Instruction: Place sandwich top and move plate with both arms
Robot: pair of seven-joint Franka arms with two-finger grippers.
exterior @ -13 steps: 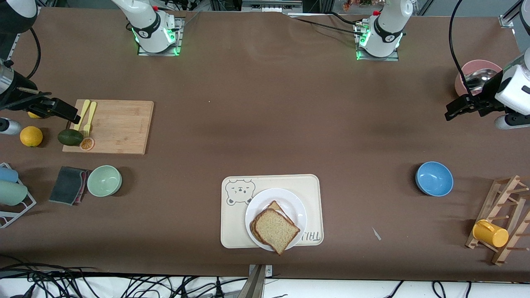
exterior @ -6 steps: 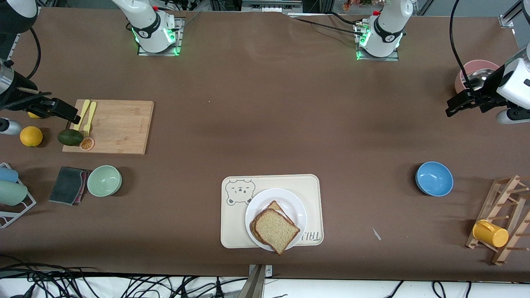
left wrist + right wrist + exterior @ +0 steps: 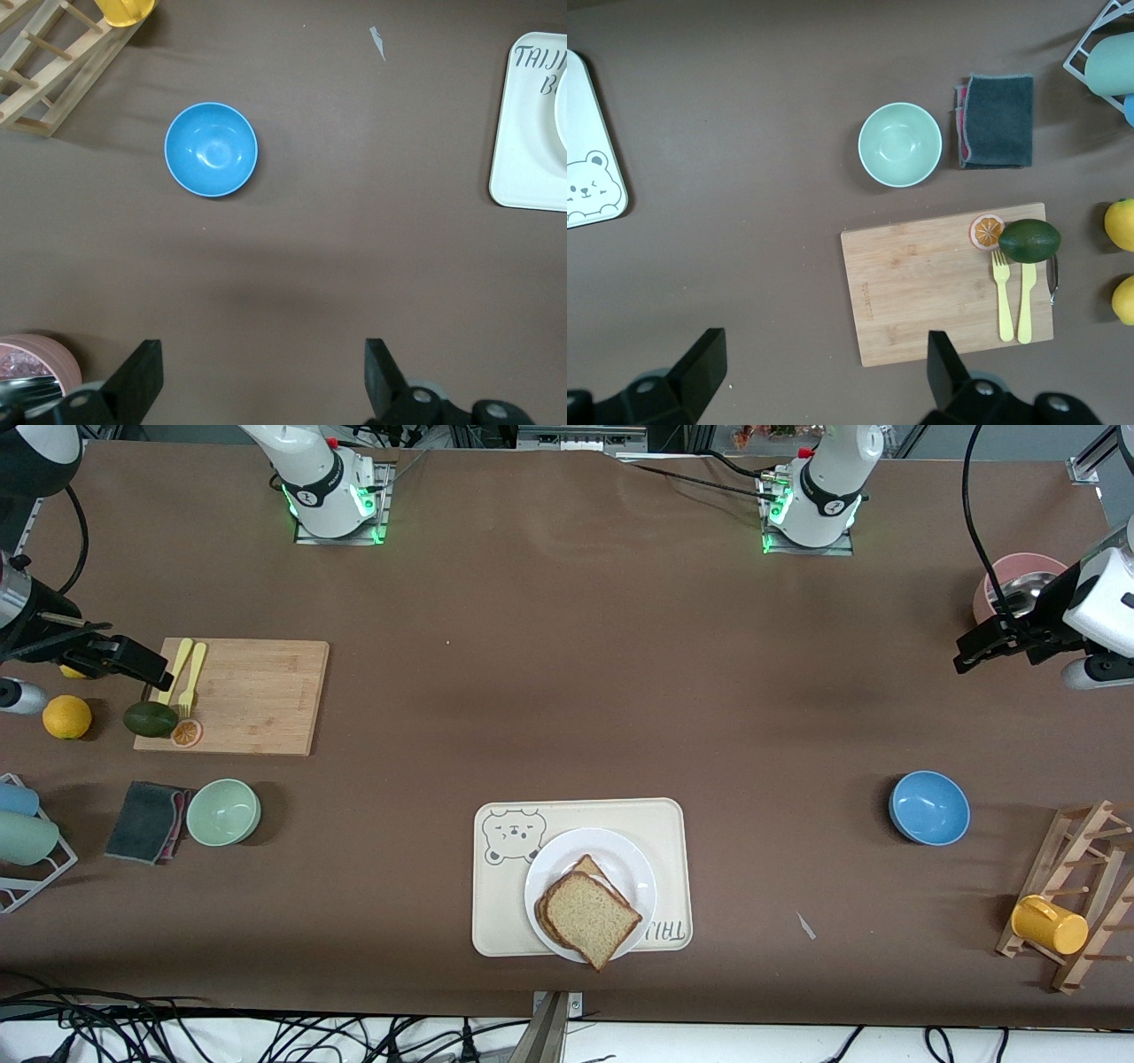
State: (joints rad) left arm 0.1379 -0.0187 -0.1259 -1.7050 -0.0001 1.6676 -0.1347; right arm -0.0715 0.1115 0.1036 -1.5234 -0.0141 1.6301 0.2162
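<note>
Since a second ago the left claw [image 3: 974, 657] has crept a little toward the far edge of the table, off by the pink bowl [image 3: 992, 584]; everything else sits exactly where it was.

The sandwich top [image 3: 589, 918] already lies on the stack on the plate [image 3: 620, 859], a bit skewed, with a corner poking past the rim. The plate sits on the bear tray [image 3: 585, 819], well away from both claws and roughly between them. So the bread part looks done to me, and what's left is the two-arm plate move.

The left claw has its fingers spread wide with nothing in them, hanging over bare surface with the blue bowl [image 3: 211, 149] out ahead of it. The right claw [image 3: 133, 660] is wide open and empty too, over the edge of the cutting board [image 3: 948, 283], next to the yellow fork and knife [image 3: 1014, 297], avocado [image 3: 1029, 240] and orange slice [image 3: 986, 231].

If I were driving: bring both claws in low from the two ends of the plate, pinch the rim at matching spots clear of that overhanging corner, then lift and travel together, level, so the loose slice doesn't slide.

Writing: the tray has lettering that starts "TAIJI" in the left wrist view, and the second line is cut off. The arm bases have a small logo I can't read.
</note>
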